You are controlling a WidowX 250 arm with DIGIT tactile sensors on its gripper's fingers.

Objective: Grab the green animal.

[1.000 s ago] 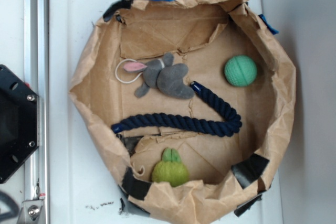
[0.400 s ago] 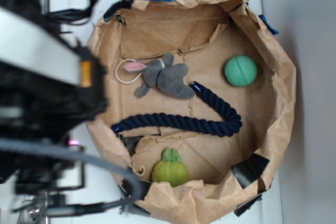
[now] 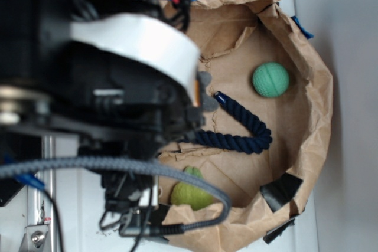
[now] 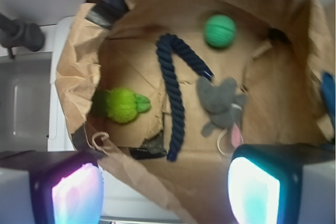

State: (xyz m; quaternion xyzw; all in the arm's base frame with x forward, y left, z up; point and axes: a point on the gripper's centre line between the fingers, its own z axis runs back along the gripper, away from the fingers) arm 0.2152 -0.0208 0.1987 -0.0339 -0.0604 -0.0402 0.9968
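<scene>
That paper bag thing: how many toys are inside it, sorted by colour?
Green: 2, the green animal and a ribbed ball
Grey: 1, a plush mouse
Dark blue: 1, a rope
Total: 4

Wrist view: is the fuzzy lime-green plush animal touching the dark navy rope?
No: bare brown paper separates the fuzzy lime-green plush animal from the dark navy rope.

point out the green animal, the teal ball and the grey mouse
green animal [image 4: 124, 105], wrist view, on its fuzzy lime body
teal ball [image 4: 220, 31], wrist view, middle of the ball
grey mouse [image 4: 217, 99], wrist view, on its grey body
</scene>
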